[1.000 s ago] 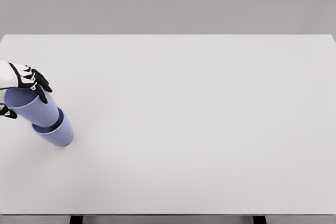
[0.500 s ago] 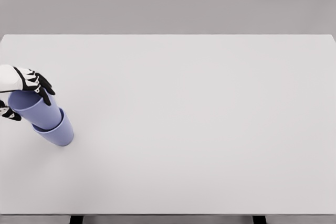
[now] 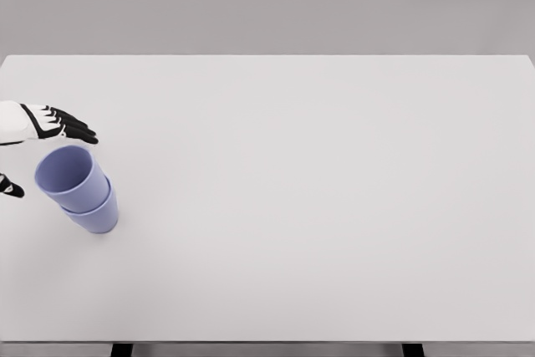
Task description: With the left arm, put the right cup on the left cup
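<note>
White tabletop fills nearly the whole head view, its near edge running along the bottom of the picture where two dark legs just show, and a plain grey wall lies beyond its far edge. Nearest of the objects, toward the left side of the table, stand two lavender cups nested one in the other: the lower cup rests on the surface and the upper cup sits down inside it, only a narrow band of the lower one showing under its wall. The stack looks to lean a little up and to the left, its open mouth turned toward the camera. Just behind and left of the upper cup's rim hangs the left hand, white at the back with black fingers stretched out flat toward the right, spread and gripping nothing; a dark tip at the left edge, lower down, is probably its thumb, clear of the cup wall. Fingers that straight and apart from the rim suggest a release, so that the cup can settle under its own weight without being dragged. Judged from this, the stacking looks done. Nothing of the right arm shows anywhere.
</note>
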